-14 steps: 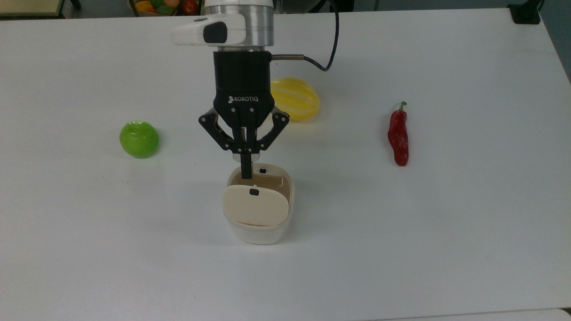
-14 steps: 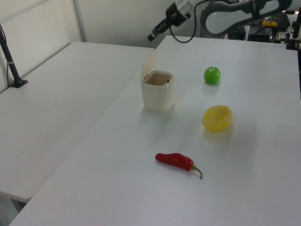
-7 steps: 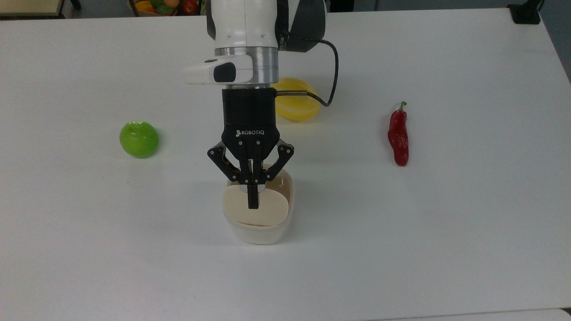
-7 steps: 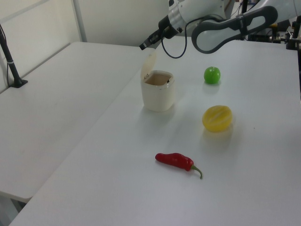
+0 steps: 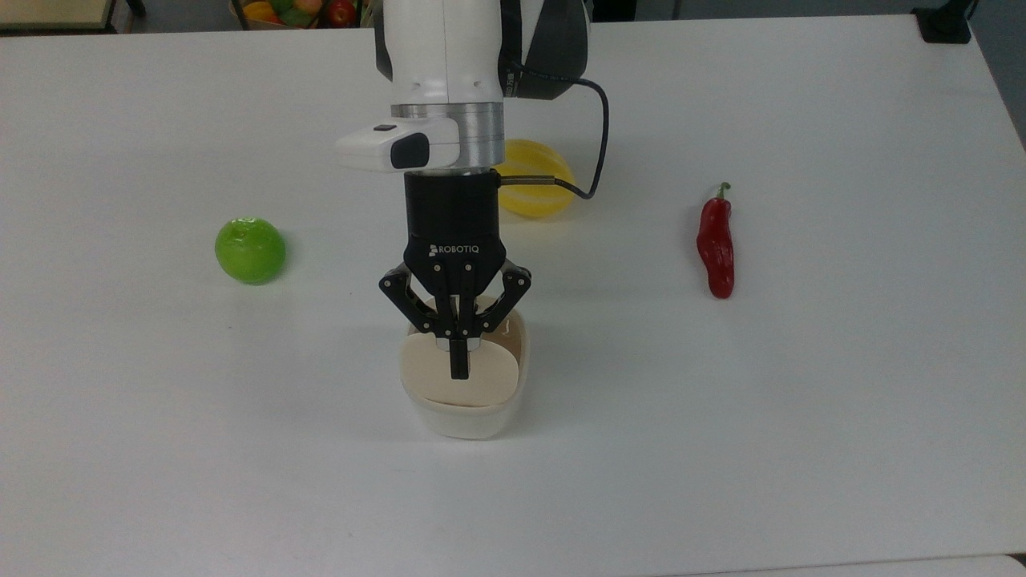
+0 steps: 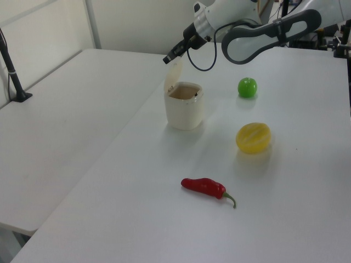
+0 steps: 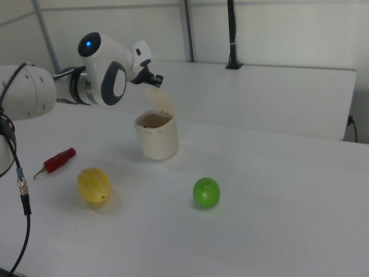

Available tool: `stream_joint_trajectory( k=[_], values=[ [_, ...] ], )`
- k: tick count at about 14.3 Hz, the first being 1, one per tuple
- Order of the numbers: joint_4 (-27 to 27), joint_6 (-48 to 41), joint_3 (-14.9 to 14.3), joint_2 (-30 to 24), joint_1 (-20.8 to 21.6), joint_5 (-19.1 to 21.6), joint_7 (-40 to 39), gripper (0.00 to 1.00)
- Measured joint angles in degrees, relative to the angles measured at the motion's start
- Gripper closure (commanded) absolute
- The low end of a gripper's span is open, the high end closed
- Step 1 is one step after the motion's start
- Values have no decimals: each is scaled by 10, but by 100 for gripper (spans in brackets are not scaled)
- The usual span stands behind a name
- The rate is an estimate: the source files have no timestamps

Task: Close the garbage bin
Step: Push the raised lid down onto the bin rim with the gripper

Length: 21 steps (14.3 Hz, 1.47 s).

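Garbage bin (image 5: 465, 409) sits open, its lid (image 6: 174, 74) upright below the gripper (image 5: 458, 370). Fingers pressed together make one tip, probably for nudging the lid down.

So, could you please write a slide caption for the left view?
Shut gripper at the raised lid of the open garbage bin, with apple, melon and chili nearby.
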Motion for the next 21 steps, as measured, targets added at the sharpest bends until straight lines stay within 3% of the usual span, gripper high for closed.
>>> stream_joint_trajectory(
  k=[10, 15, 21],
  values=[
    [11, -265, 1, -24, 10, 0, 13, 100],
    [7, -284, 1, -19, 28, 0, 15, 100],
    [6, -284, 1, -10, 20, 0, 17, 100]
  ],
)
